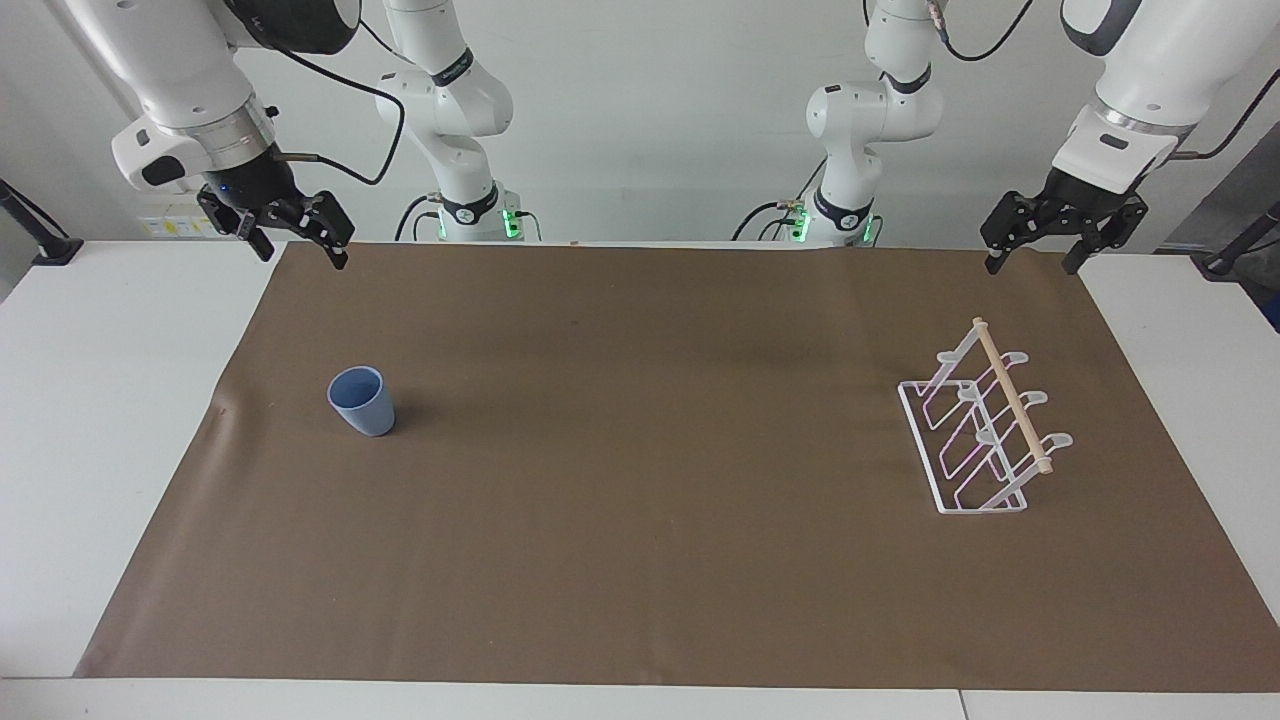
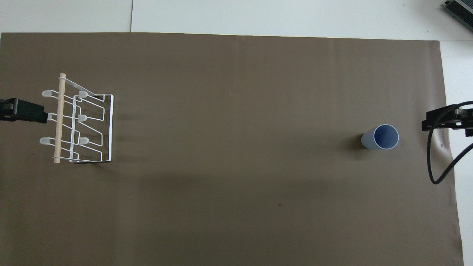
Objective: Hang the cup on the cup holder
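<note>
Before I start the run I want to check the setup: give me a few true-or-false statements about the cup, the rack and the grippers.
1. The cup stands upright, mouth up, on the brown mat. True.
2. The cup already hangs on the rack. False: the two stand apart, the cup toward the right arm's end of the table, the rack toward the left arm's end.
3. The right gripper holds the cup. False: it hangs open and empty in the air near the mat's corner, with the cup on the mat.
4. A wooden rod runs along the top of the rack. True.
5. The left gripper is open and holds nothing. True.
</note>
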